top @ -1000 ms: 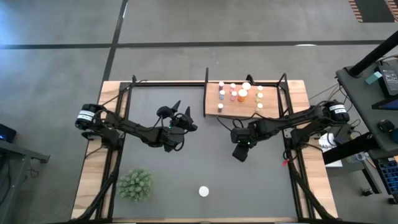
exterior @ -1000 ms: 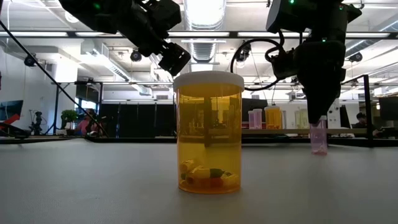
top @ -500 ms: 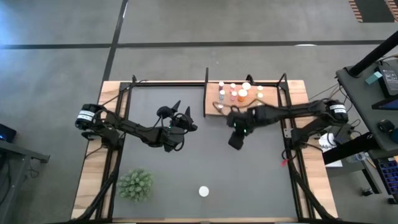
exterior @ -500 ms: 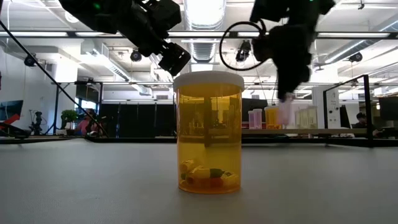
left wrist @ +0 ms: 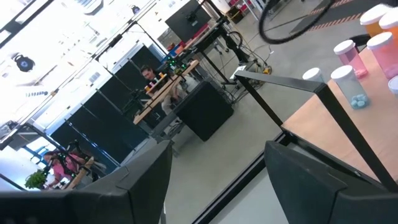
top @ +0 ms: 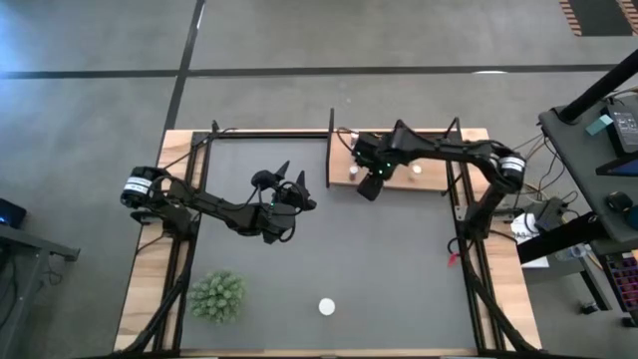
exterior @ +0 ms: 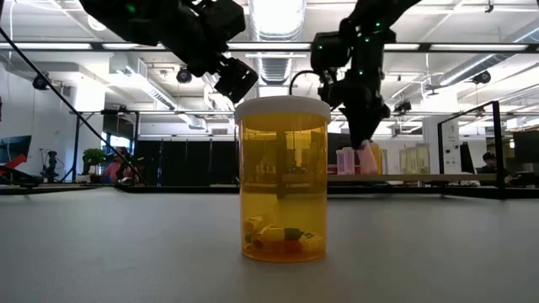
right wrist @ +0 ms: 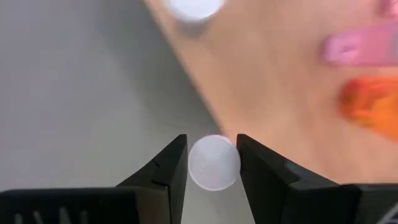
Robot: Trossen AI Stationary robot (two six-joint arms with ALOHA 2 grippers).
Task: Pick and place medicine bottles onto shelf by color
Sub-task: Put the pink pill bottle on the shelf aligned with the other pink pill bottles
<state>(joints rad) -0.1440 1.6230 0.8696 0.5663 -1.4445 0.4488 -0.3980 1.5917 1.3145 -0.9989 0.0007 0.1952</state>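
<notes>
1 pink bottle [right wrist: 214, 162] — right end effector [right wrist: 212, 163]

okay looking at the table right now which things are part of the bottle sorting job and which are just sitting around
Part of the job:
shelf
pink bottle in the right gripper
orange bottle on the mat
bottles on the shelf

Just sitting around:
green plant
left gripper, open, holding nothing

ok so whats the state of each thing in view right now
right gripper: shut on a pink bottle, held in the air at the shelf's edge
left gripper: open, empty, above the mat
shelf: on the table, other bottles standing on it
orange bottle: upright on the mat, capped, pills inside
plant: upright on the mat
</notes>
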